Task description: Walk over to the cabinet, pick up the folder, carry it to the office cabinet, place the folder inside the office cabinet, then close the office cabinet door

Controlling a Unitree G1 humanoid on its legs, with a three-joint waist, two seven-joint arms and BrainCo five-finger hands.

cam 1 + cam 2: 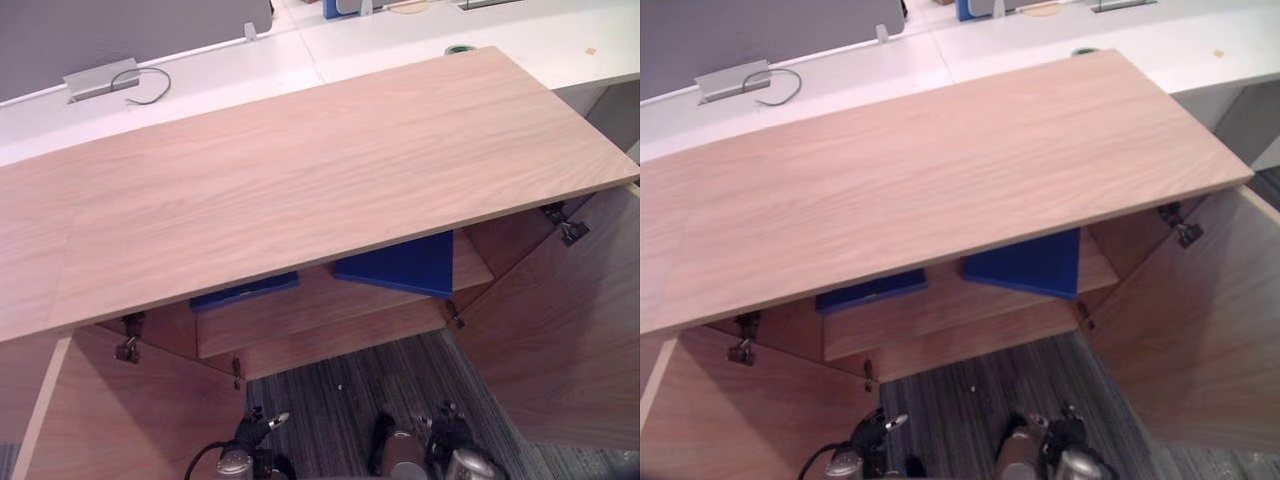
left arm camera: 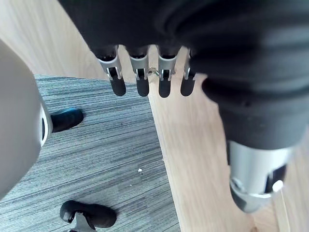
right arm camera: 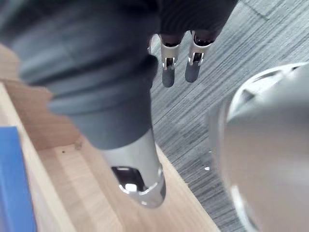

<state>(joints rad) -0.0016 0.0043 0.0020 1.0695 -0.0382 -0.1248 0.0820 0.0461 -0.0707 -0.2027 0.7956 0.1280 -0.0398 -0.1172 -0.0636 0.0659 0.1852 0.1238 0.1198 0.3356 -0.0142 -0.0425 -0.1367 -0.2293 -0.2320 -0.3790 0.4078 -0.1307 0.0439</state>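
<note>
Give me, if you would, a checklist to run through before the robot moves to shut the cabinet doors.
1. Large blue flat folder lies on the shelf inside the wooden cabinet: ok.
2. Folder clear of the shelf's front edge: cannot tell.
3. Left hand empty, fingers straight: ok.
4. Right hand empty, fingers straight: ok.
5. Left wooden door and right wooden door shut: not ok, both stand open.

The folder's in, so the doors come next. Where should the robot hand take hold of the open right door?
The right door is a flat panel swung out toward the robot, with no handle showing. Likely best: curl the right robot hand over its free edge, farthest from the hinge, coming from the outer side, where leverage is greatest.
</note>
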